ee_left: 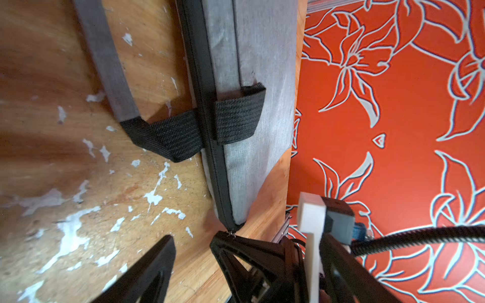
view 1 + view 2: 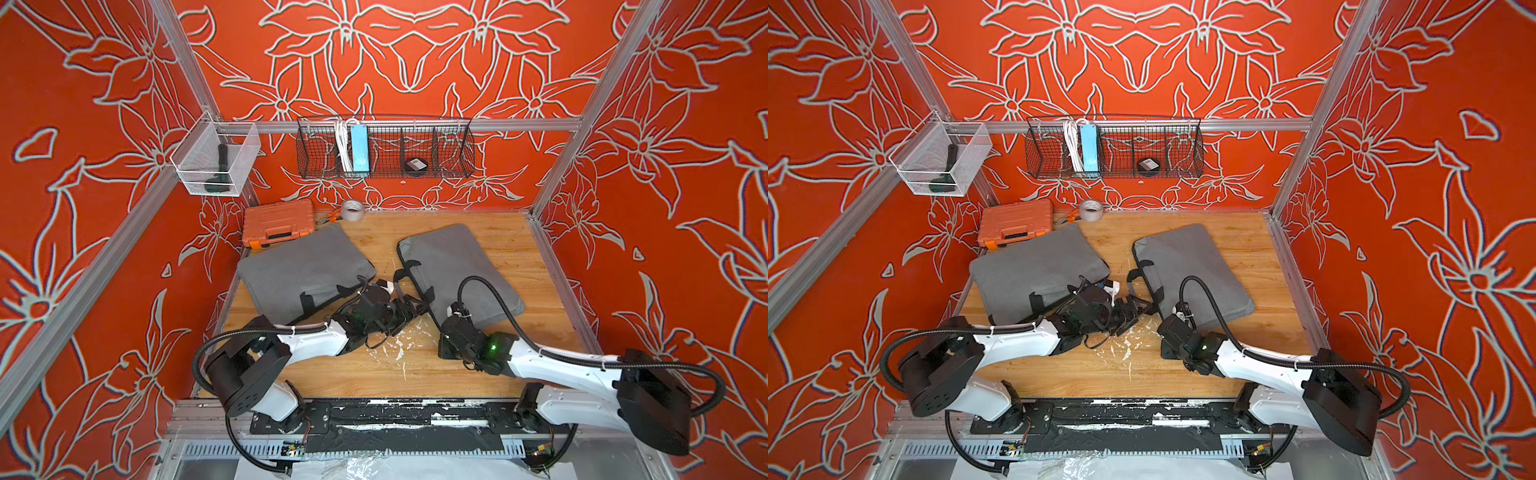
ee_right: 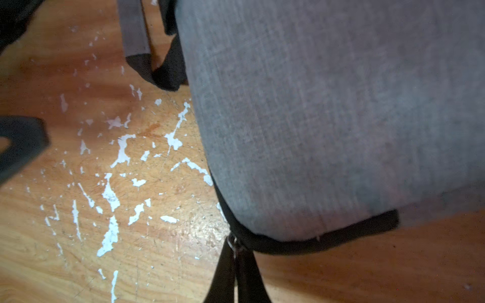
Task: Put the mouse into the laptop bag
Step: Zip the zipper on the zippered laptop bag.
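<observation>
A gray laptop bag [image 2: 457, 266] is laid flat on the wooden table [image 2: 498, 232], toward the right arm's side, and a second gray bag [image 2: 303, 266] is laid beside it, apart. The right gripper [image 3: 235, 259] is seen at the laptop bag's near corner, its fingers pressed together on the zipper pull [image 3: 232, 242]. The left gripper [image 2: 411, 311] is held low between the two bags, its fingers spread and nothing gripped. The mouse cannot be made out in any view.
</observation>
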`<state>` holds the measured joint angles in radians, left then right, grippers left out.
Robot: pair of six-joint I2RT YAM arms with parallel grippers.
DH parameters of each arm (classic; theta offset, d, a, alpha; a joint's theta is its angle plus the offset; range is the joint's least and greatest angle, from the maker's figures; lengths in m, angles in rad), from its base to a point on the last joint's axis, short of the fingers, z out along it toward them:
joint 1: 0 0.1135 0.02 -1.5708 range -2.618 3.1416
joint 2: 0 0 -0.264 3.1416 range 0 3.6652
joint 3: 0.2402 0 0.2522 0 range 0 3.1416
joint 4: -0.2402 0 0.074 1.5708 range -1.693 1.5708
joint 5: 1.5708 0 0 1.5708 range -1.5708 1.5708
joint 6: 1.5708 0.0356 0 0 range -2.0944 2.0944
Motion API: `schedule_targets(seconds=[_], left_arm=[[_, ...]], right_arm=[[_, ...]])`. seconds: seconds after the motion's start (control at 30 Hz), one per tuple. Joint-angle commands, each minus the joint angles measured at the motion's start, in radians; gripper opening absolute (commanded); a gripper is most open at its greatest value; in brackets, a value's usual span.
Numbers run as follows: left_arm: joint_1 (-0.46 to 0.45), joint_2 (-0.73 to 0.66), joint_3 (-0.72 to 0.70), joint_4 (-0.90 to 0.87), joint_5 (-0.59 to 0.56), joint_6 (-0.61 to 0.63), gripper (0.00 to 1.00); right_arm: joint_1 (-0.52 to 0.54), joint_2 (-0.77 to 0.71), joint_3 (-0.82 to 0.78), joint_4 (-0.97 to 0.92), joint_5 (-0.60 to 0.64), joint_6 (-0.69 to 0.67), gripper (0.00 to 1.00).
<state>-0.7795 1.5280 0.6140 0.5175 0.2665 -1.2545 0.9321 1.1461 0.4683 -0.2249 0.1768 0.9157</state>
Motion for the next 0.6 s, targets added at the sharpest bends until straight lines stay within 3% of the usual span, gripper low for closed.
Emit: schedule_targets(seconds=[0.0,0.3,0.47,0.57], left_arm=[[-0.026,0.074,0.022,0.089,0.021,-0.015,0.85],[-0.058,0.278,0.087,0.227,0.085,-0.077,0.81],[-0.062,0.358,0.13,0.28,0.104,-0.094,0.7],[-0.069,0.415,0.168,0.296,0.121,-0.111,0.57]], right_arm=[[0.013,-0.041,-0.024,0.01,0.01,-0.025,0.0],[0.013,-0.099,-0.048,0.014,-0.017,-0.04,0.0],[0.013,-0.133,-0.06,0.017,-0.029,-0.052,0.0],[0.015,-0.145,-0.064,0.017,-0.04,-0.063,0.0]])
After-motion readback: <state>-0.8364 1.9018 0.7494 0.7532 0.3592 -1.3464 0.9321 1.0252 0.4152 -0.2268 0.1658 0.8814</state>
